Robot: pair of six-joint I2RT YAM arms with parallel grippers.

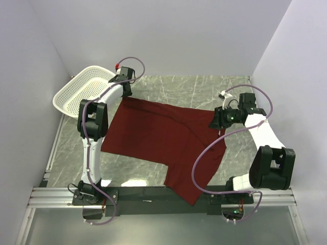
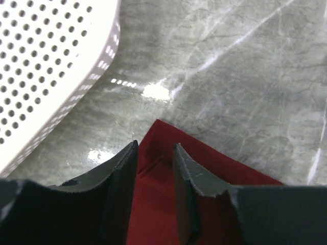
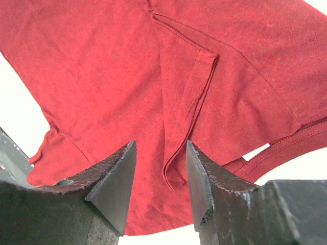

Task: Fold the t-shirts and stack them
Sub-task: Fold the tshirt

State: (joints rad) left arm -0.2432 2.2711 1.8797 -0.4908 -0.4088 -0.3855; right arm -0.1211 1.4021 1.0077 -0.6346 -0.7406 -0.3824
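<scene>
A maroon t-shirt (image 1: 153,132) lies spread on the marble tabletop (image 1: 204,89), its near corner over the edge. At its right edge, the right gripper (image 3: 161,145) stands half open around a hem fold; grip unclear. Farther off, the left gripper (image 2: 155,149) narrowly straddles the far-left corner, near a white basket (image 2: 46,61).

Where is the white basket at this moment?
In the top view, the white perforated basket sits at the far left of the marble table, just left of the left gripper and the maroon t-shirt.
</scene>
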